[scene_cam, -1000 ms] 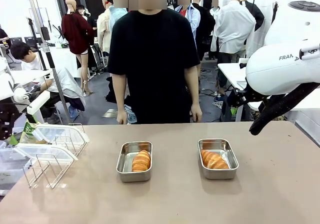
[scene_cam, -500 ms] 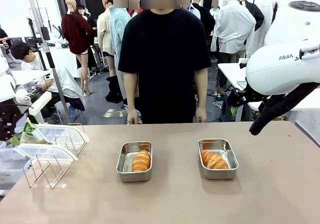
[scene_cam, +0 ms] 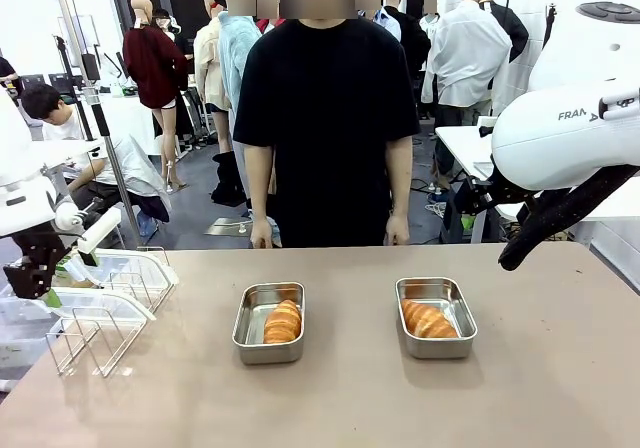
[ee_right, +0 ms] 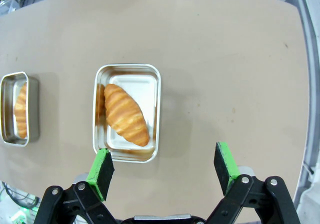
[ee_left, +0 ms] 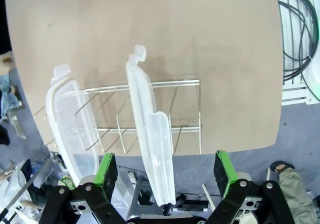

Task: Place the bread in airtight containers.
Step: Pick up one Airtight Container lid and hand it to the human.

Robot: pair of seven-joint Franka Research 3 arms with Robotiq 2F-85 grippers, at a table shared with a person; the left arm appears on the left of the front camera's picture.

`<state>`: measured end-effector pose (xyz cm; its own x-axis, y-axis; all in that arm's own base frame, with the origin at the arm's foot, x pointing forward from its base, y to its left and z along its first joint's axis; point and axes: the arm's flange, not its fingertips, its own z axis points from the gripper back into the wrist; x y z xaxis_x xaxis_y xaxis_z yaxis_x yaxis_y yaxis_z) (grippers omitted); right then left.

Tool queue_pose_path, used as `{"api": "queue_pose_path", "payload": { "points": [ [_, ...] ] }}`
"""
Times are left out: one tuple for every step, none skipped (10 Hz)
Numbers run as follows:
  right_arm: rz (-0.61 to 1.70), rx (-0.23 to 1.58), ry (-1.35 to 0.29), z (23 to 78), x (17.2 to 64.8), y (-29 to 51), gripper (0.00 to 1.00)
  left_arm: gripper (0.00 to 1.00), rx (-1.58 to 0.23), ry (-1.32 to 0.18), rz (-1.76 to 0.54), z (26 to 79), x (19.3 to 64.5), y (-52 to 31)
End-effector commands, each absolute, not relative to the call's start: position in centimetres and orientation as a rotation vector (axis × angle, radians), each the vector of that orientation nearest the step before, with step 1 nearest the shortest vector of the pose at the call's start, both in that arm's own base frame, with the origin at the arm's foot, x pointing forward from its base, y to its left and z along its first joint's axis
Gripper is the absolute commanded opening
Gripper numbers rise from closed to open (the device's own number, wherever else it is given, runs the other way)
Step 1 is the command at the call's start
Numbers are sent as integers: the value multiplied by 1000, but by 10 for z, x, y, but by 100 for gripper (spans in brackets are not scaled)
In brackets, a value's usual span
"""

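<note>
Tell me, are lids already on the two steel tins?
No, the left tin and right tin lie open, lids standing in the rack.

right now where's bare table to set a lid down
Bare table runs between the left tin and the right tin, along the near edge in front of both, and from the right tin out to the right edge. Crowded: the left end, where the wire rack holds two lids with the open left gripper over it.

- Left tin [scene_cam: 256, 318]: shiny steel, rectangular with rounded corners, uncovered, at mid-table.
- Left roll [scene_cam: 283, 322]: golden-brown and ridged, lying lengthwise inside the left tin.
- Right tin [scene_cam: 452, 308]: same type, uncovered, well apart to the right.
- Right roll [scene_cam: 427, 320]: lying diagonally inside the right tin.
</note>
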<state>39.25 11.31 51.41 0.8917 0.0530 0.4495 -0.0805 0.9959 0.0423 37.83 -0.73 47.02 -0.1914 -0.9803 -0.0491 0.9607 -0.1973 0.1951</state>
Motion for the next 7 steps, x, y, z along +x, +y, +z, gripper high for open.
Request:
{"api": "queue_pose_path", "payload": {
  "points": [
    [69, 69, -460, 513, 393, 113, 100, 100, 168, -131, -1782, 459, 385, -4],
    [69, 69, -460, 513, 393, 113, 100, 100, 163, -142, -1782, 450, 390, -5],
    [69, 69, -460, 513, 393, 113, 100, 100, 160, -132, -1784, 444, 393, -6],
    [69, 69, -460, 513, 393, 113, 100, 100, 156, -129, -1778, 438, 395, -6],
    [69, 69, -460, 513, 393, 113, 100, 100, 146, -120, -1771, 431, 399, -4],
    [69, 69, -460, 513, 393, 113, 100, 100, 138, -125, -1763, 426, 402, -2],
    [69, 69, -460, 513, 393, 113, 100, 100, 140, -145, -1750, 423, 406, 1]
  ]
}}
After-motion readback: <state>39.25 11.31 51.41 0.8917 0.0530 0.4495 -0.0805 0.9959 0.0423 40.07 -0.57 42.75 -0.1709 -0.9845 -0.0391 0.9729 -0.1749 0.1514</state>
